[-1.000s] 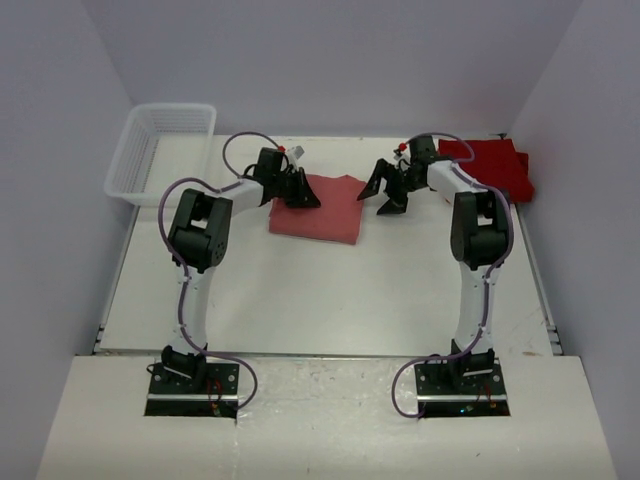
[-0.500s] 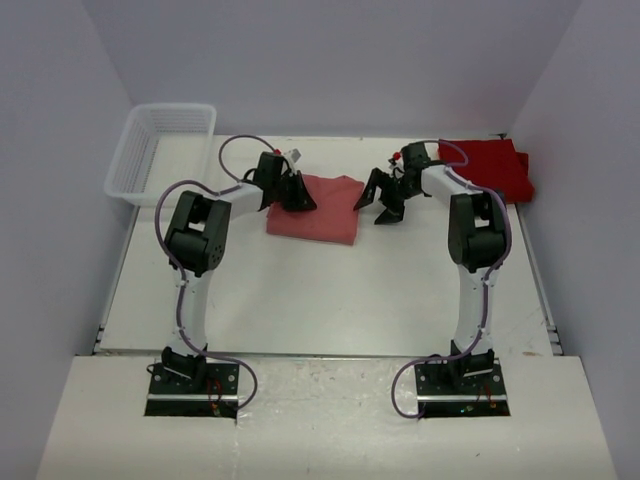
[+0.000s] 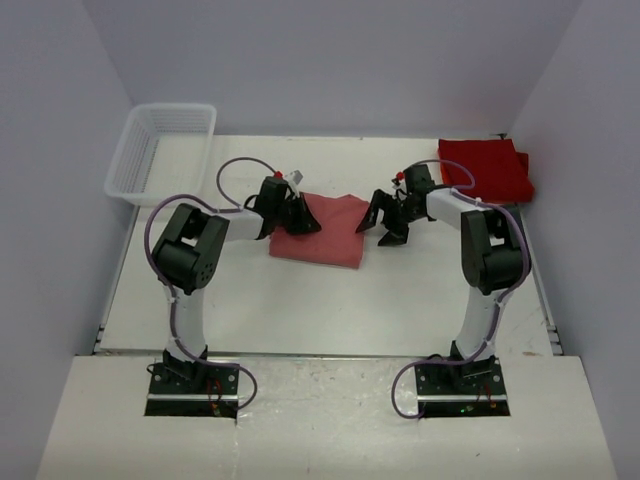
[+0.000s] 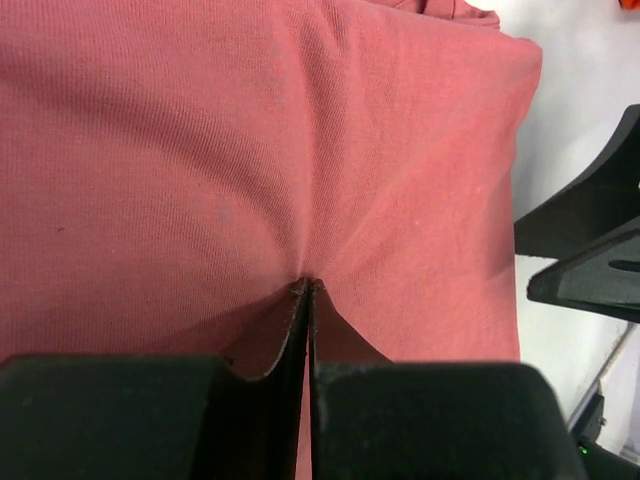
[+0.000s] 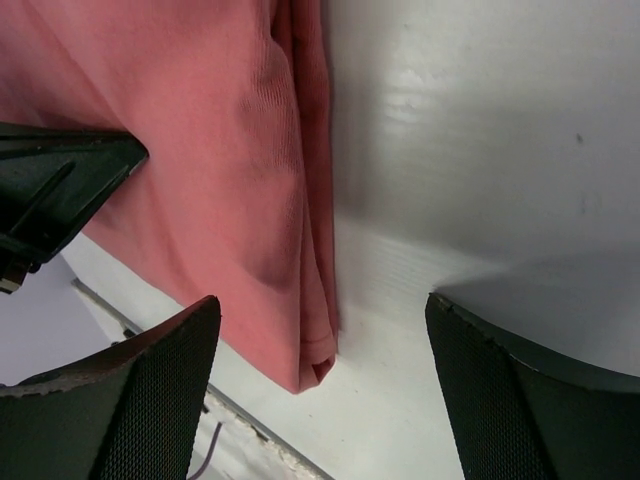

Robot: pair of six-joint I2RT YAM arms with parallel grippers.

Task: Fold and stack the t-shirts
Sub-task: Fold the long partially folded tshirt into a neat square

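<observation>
Salmon shirt [image 3: 322, 232], folded to a flat rectangle, lies on the white table [image 3: 300, 300] toward the back middle, between the two arms. The left claw [image 4: 305, 291] is clenched on its left side, tips pressed together and pinching up a small pucker of the cloth. The right claw [image 5: 320, 312] is released, jaws spread wide over the shirt's layered right edge, and whether it touches the cloth I cannot tell. The brighter red shirts [image 3: 487, 168] sit folded at the far right corner, well apart from the salmon one; the white mesh basket [image 3: 160, 150] stands at the far left corner.
</observation>
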